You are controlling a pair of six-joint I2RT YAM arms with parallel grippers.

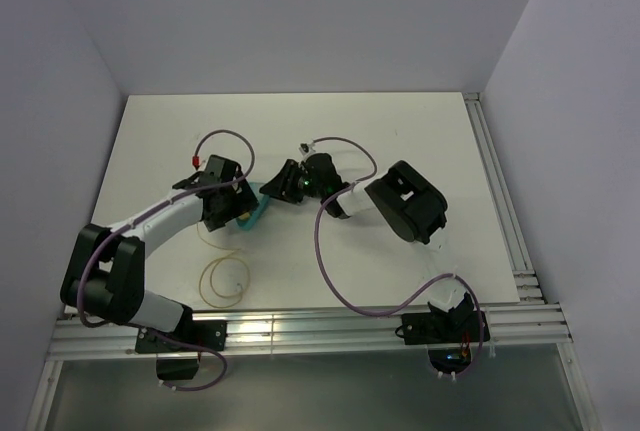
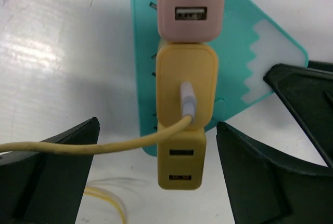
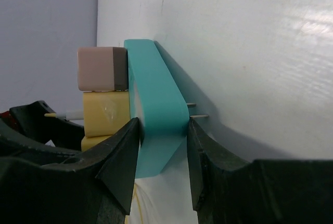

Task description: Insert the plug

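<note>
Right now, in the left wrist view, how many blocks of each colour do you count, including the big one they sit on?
Pink block: 1
Yellow blocks: 2 (upper yellow block, lower yellow block)
Teal block: 1
Total: 4

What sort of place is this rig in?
Likely a lab test cell: white table boxed in by plain pale walls, with aluminium rails along its near and right edges.
</note>
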